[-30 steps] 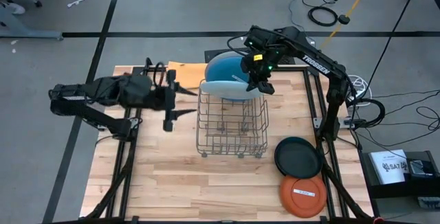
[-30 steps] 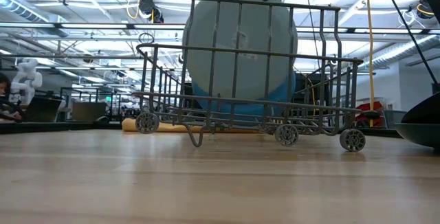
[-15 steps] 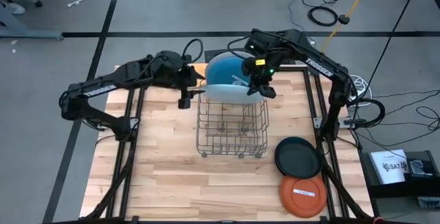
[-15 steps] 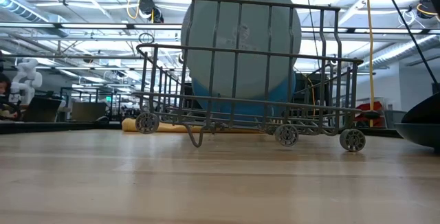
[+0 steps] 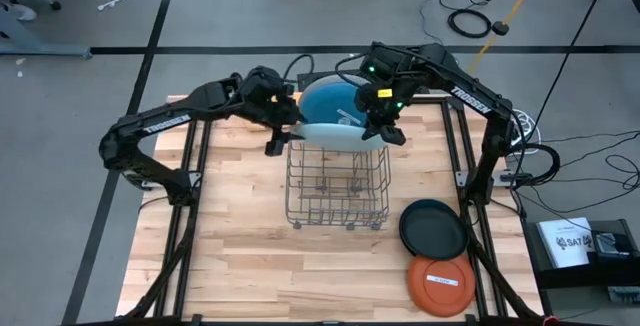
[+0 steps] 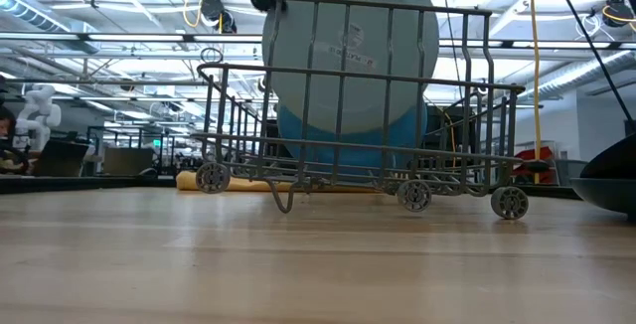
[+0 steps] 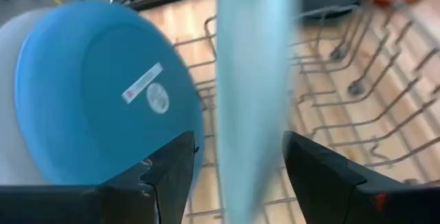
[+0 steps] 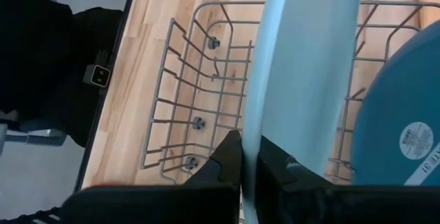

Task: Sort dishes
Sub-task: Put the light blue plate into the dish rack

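plates: 5 | grey plate (image 5: 335,134) upright on edge in wire rack (image 5: 338,186), 12 o'clock end, blue plate (image 5: 330,99) and a paler one just behind | black plate (image 5: 433,229) and orange plate (image 5: 440,283) flat at 5 o'clock | right gripper (image 5: 377,126) pinching grey plate's rim | left gripper (image 7: 237,162) spread astride its opposite edge

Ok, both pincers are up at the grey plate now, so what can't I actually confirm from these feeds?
- Left pincer: its fingers straddle the grey plate, but motion blur in the left wrist view hides any contact.
- Low view: the pincers are cut off by the top edge.
- Blue plate: the grey plate and the wire rack cover most of it in the low view, so its seating is unclear.
- Black plate: cut off by the right edge there.
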